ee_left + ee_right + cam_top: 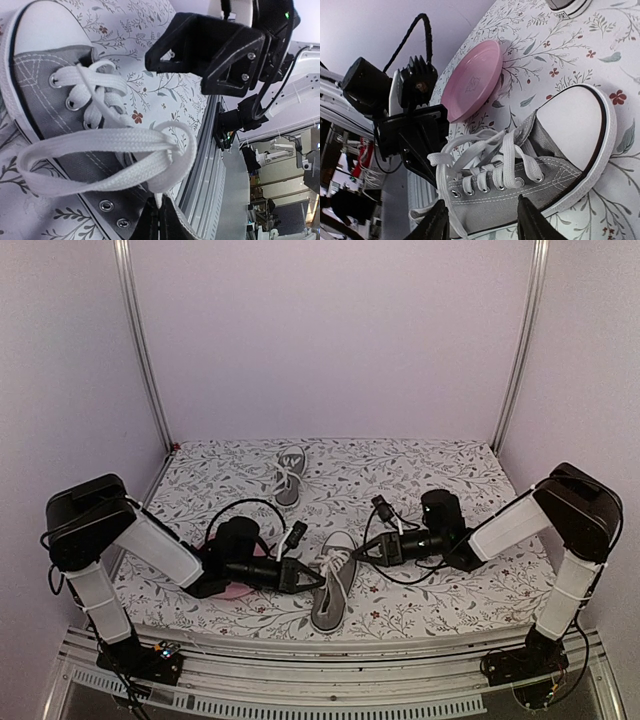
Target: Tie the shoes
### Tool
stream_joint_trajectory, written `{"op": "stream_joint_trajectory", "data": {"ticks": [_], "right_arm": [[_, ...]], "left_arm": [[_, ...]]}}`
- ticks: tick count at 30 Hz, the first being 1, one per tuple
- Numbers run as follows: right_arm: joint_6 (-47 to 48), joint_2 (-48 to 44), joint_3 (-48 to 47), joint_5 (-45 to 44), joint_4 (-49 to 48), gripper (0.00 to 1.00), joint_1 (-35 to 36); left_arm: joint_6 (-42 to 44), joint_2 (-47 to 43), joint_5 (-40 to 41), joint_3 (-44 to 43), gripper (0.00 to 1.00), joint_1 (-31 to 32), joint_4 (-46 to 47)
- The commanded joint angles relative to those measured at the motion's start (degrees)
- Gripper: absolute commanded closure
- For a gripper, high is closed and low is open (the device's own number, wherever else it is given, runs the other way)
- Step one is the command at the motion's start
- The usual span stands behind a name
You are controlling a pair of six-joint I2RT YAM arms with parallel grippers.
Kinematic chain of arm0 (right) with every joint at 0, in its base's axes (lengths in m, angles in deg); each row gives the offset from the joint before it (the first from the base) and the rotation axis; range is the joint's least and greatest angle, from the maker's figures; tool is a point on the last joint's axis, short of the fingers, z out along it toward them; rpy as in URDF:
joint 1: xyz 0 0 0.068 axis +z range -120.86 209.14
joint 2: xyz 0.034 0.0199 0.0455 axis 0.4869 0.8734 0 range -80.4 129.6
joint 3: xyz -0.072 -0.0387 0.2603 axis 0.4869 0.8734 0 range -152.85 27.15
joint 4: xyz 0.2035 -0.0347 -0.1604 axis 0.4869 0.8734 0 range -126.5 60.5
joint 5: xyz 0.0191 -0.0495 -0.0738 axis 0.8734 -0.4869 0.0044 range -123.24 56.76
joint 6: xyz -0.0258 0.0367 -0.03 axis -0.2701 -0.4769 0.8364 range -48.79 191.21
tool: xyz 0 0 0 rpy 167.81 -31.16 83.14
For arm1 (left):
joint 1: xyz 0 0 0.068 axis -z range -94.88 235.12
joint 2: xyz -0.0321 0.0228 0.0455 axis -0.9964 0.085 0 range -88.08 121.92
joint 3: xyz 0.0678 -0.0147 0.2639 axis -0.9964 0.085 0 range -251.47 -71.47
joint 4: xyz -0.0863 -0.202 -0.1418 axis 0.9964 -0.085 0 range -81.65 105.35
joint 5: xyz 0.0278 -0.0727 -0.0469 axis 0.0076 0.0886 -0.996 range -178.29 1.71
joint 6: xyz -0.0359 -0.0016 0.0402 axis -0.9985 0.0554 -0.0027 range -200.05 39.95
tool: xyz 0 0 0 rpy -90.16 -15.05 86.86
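Shoes (333, 592) lie apart on my counter (450, 475): the near shoe (555, 175) sits between both arms, the far shoe (290, 472) well behind it. My left pincer (157, 217) is pressed together on a lace (100, 145) loop, and only its tips show at the bottom of the wrist view. My right pincer (481, 202) stands apart just right of the near shoe, gripping nothing I can see. From above, the plate (472, 80) is mostly hidden under my left arm. Both wrist views cut off the near shoe's heel.

shoes (333, 590): grey canvas, white toe caps, white edging
laces (100, 144): white
plate (472, 82): pink
tabletop (450, 468): white, grey-green leafy vine print, small red flowers
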Motion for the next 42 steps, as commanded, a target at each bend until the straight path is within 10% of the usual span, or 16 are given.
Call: {"op": "stream_joint_trajectory", "data": {"ticks": [1,7,13,28,42], "right_arm": [[2.1,-6.1,2.2,-5.7,0.8,0.47,0.2],[8.0,-15.7,4.5,-19.6,7.4,0.40,4.8],[13.1,-21.0,2.3,-37.2,16.8,0.37,14.5],[19.4,-3.3,-20.4,-72.0,42.2,0.36,36.1],[15.8,6.9,-30.9,-79.1,55.4,0.56,38.7]], "left_arm": [[-5.9,0.2,1.4,0.9,0.97,1.5,4.2],[-7.8,-4.6,4.1,4.8,0.55,0.9,6.3],[-3.5,-10.8,6.6,7.6,0.39,-1.2,-0.7],[8.6,-13.3,8.7,5.6,0.35,-11.0,-9.8],[9.6,-11.0,4.7,5.6,0.34,-12.8,-5.1]]}}
